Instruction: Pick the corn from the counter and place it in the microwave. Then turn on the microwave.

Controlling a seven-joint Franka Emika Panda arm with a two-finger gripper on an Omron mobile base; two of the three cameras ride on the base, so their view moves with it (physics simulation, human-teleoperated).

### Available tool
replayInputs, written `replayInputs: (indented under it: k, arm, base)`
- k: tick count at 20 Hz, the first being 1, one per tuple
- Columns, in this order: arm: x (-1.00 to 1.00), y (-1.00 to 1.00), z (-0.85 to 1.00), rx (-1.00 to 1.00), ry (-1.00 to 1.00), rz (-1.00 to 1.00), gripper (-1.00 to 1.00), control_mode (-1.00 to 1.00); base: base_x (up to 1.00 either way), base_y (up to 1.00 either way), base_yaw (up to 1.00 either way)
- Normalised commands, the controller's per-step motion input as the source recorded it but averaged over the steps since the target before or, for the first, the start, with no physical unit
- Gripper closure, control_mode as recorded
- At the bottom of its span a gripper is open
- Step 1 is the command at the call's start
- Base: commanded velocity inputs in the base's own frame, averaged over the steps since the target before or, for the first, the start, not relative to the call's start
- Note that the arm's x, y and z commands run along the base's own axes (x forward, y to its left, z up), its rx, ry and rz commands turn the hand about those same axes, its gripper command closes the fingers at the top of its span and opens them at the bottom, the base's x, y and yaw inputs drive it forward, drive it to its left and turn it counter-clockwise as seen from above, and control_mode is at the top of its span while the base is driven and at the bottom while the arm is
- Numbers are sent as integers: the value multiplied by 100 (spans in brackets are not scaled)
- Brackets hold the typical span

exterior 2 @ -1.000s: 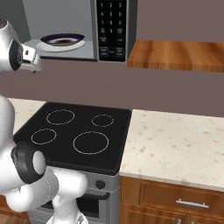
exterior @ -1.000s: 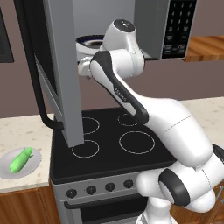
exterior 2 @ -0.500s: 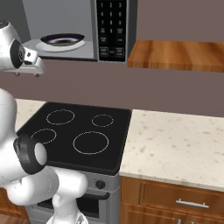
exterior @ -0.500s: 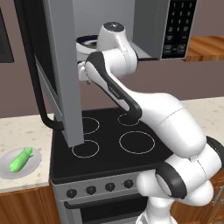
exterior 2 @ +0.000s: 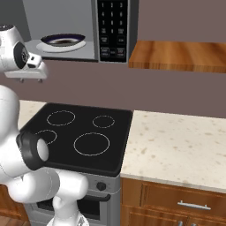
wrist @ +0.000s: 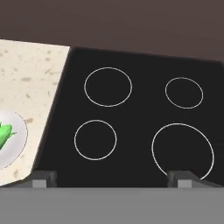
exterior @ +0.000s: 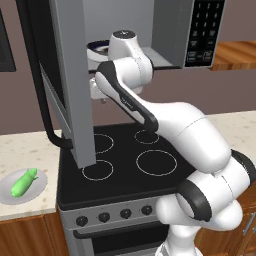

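In the left base view the corn (exterior: 23,182) lies at the lower left of the frame on a small pale plate (exterior: 37,191), which rests on the beige counter (exterior: 30,150) just left of the black stovetop (exterior: 125,165). The cob lies slanted, its paler tip toward the upper right. The hand view catches the same cob (wrist: 4,133) at its left edge, cut off by the frame, on the plate (wrist: 17,148) beside the stovetop (wrist: 140,122) with its four ring outlines. The microwave (exterior: 165,30) fills the top of the left base view, its door (exterior: 70,80) swung wide open toward the camera so that the grey slab runs down the upper left of the frame, with the black handle (exterior: 42,100) along its left side. Inside, a dark-rimmed bowl (exterior 2: 64,40) sits on the turntable, seen at the upper left of the right base view, with the black keypad (exterior 2: 112,26) just right of it. The arm reaches up from the lower right of the left base view, and the hand hangs high above the stovetop, below the microwave opening and just right of the door. The gripper (wrist: 112,178) is released, its two fingertips (wrist: 43,178) standing wide apart at the bottom of the hand view with nothing between them, well apart from the corn.
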Motion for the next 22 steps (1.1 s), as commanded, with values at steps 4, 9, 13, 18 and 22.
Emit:
replayInputs:
  k: [4, 9, 13, 18, 22]
  arm:
    - [4, -10, -25, -5, 8, 0, -100, -100]
    - [5, -4, -31, -6, 1, -1, -100, -100]
    - [8, -2, -31, -6, 0, -2, -100, -100]
    - [9, -4, -25, -4, 1, -1, -100, -100]
    - [10, -4, -25, -2, 1, -1, -100, -100]
  base:
    - [0, 0, 0]
    - [0, 0, 0]
    - [0, 0, 0]
    - [0, 0, 0]
    - [0, 0, 0]
